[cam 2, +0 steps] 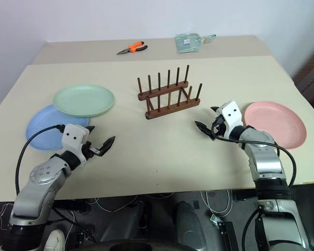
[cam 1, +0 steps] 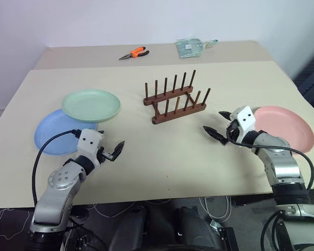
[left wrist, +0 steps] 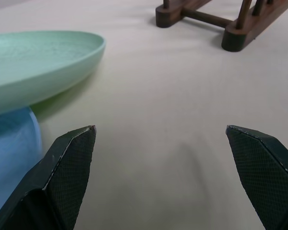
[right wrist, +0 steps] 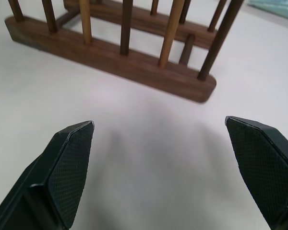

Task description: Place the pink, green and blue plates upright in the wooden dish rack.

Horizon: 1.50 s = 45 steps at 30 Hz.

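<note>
left gripper spread, empty | right gripper spread, empty, aimed at rack | blue plate under green plate, both nearer left gripper | pink plate just beside right arm | wooden dish rack empty, mid-table beyond, rails running left-right

Head cams look down over the whole table; both wrist cams sit low, close up, sharing the wooden dish rack.
</note>
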{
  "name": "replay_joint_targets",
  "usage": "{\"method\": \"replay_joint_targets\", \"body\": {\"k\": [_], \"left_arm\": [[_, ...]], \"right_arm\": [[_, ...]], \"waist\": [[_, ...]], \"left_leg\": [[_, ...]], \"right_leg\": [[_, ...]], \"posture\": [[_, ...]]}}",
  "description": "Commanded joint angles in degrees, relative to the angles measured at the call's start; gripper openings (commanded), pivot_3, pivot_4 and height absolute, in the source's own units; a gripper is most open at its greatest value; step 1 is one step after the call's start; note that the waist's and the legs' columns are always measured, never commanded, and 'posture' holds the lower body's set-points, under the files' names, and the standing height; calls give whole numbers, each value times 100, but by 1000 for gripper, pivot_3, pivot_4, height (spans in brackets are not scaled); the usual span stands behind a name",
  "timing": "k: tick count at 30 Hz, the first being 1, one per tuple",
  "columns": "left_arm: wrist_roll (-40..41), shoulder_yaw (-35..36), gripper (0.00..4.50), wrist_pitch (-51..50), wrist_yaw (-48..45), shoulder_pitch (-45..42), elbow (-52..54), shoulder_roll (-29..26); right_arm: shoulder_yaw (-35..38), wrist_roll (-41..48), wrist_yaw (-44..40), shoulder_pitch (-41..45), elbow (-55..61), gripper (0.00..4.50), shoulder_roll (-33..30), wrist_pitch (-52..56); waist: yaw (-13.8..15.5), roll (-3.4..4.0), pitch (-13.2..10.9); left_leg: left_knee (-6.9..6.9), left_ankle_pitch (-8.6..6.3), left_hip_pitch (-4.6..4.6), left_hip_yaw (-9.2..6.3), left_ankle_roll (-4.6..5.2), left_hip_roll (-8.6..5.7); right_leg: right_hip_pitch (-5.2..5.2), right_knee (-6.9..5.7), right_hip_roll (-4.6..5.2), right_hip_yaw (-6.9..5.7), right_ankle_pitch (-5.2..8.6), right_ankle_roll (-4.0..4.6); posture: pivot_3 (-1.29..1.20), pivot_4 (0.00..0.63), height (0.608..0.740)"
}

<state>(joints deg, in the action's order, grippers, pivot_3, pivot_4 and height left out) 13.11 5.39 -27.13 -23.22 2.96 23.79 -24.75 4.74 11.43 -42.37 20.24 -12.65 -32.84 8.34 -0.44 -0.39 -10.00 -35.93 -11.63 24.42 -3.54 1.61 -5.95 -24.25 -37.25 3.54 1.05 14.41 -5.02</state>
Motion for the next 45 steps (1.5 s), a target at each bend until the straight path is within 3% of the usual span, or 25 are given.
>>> {"method": "replay_joint_targets", "body": {"k": [1, 15, 22, 26, 30, 37, 40, 45], "left_arm": [[12, 80, 4447, -19, 53, 107, 346, -17], [112, -132, 4447, -179, -146, 3, 455, -63], [23, -758, 4447, -119, -823, -889, -424, -209], [-246, -1240, 4447, 274, -1248, -1877, -1669, -141], [-594, -1577, 4447, 1027, -1528, -3045, -3593, 193], [-919, -1783, 4447, 2170, -1956, -4820, -6576, 1286], [-976, -1687, 3599, 2454, -1909, -5142, -7234, 1555], [-1070, -1670, 1047, 2743, -2031, -5081, -7360, 1621]], "right_arm": [[-9, -16, 64, 146, 180, 4500, 44, -53], [-138, -25, -114, 82, 447, 4500, -65, 271], [-190, 267, -133, -476, 1512, 4500, 109, 911], [-246, 130, 255, -904, 2043, 4500, 337, 934], [-245, 69, 628, -1228, 2408, 4500, 528, 968], [-406, -89, 902, -1292, 2516, 4500, 623, 867], [-363, -115, 975, -1306, 2528, 4500, 632, 837], [-396, -181, 1005, -1446, 2595, 4500, 585, 786]], "waist": [[-9, 0, 0], [76, 0, 0], [120, 1, 0], [133, 0, 0], [175, 0, 0], [129, -4, -1], [104, -4, -1], [116, -4, 0]], "left_leg": [[1, 0, -1, 0, 0, 0], [-1, -3, 0, 0, -2, 0], [-4, -3, 2, 0, -3, 0], [1, -3, 1, 0, -2, 0], [-13, -3, 5, -1, -2, -3], [-12, -1, 9, 1, 13, -8], [-10, -1, 8, 2, 14, -7], [-12, 0, 8, 1, 15, -7]], "right_leg": [[0, -1, 0, 0, 0, 0], [1, 2, 0, -1, 1, 2], [2, 3, 1, 0, 3, 6], [-2, 3, 0, -1, 1, 2], [2, 4, 1, -5, 0, -1], [0, 8, 3, -4, -10, -19], [-1, 6, 3, -3, -10, -19], [0, 5, 2, -3, -10, -20]], "posture": [[0, 150, 726], [0, 150, 726], [0, 150, 726], [0, 150, 726], [0, 150, 726], [0, 150, 726], [0, 150, 726], [0, 150, 726]]}}
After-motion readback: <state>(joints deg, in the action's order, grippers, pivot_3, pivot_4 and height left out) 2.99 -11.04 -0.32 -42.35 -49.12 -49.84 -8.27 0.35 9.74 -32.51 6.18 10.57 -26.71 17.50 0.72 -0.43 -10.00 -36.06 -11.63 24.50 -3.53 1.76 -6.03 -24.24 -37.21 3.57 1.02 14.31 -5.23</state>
